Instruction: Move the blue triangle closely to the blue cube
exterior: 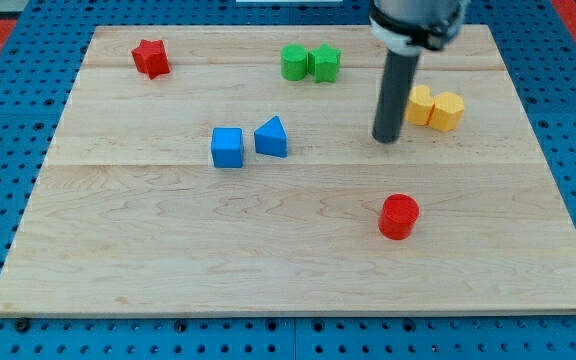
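Our tip [385,139] sits well right of the blue cube [227,148]; the blue triangle [272,138] stands just beside that cube, mid-desk [168,250]. We carry no claw.

Dark straight rod; pale collar; rounded black housing above; my tip [386,139].

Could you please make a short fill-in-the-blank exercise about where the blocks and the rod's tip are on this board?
1. The blue triangle lies just to the view's ____ of the blue cube.
2. My tip stands just to the view's left of the two ____ blocks.
3. The red star is near the board's top ____ corner.
4. The red cylinder lies toward the view's ____ from my tip.

Missing words: right; yellow; left; bottom
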